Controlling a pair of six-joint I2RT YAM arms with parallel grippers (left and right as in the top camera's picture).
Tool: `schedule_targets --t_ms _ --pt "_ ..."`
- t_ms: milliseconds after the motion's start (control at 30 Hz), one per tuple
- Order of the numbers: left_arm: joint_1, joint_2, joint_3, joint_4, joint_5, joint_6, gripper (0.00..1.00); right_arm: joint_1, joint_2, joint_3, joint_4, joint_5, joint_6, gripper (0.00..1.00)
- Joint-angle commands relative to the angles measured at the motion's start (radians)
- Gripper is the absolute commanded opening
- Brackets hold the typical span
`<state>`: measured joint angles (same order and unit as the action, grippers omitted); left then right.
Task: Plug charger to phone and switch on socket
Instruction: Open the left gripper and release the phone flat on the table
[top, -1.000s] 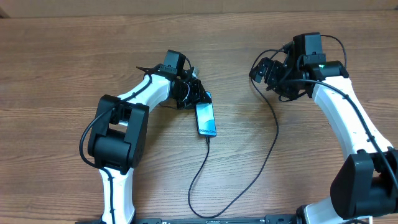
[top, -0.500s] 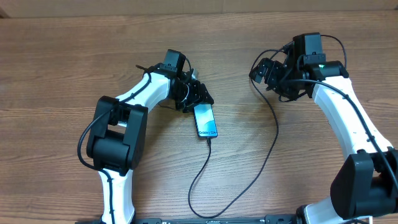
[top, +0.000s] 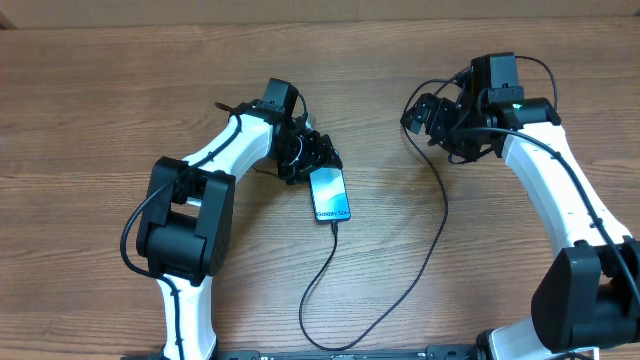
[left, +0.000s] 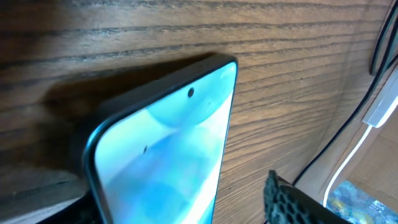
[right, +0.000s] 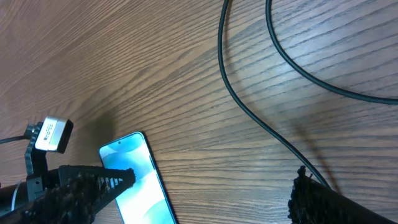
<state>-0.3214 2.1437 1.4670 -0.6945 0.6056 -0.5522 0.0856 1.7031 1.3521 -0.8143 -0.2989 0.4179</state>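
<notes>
The phone (top: 330, 194) lies face up on the table with its blue-teal screen lit. It also shows in the left wrist view (left: 168, 149) and the right wrist view (right: 138, 177). The black charger cable (top: 441, 215) has its tip in the phone's lower end. It loops down, right and up towards my right gripper, and crosses the right wrist view (right: 249, 118). My left gripper (top: 310, 160) (left: 177, 202) is open and straddles the phone's upper end, with a gap at one finger. My right gripper (top: 427, 118) (right: 214, 180) is open and empty. The socket is out of view.
The bare wooden table (top: 90, 110) stretches to the left and along the back. A small white piece with a thin white line (left: 378, 111) shows at the right edge of the left wrist view; I cannot tell what it is.
The left gripper and the phone's upper end have shifted slightly left and down, turning the phone a little. The right arm has not moved.
</notes>
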Motion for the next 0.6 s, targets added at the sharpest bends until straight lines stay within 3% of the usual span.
schedule_targets --t_ms 0,233,567 --pt "-0.006 0.03 -0.025 -0.022 -0.119 -0.013 0.8 -0.001 -0.023 0.009 -0.001 0.01 -0.004 1.0" --pt "-0.006 0.03 -0.025 -0.047 -0.137 -0.013 1.0 -0.001 -0.023 0.009 -0.003 0.01 -0.004 1.0" --pt "-0.005 0.009 -0.024 -0.125 -0.245 0.015 1.0 -0.001 -0.023 0.009 -0.012 0.011 -0.005 1.0"
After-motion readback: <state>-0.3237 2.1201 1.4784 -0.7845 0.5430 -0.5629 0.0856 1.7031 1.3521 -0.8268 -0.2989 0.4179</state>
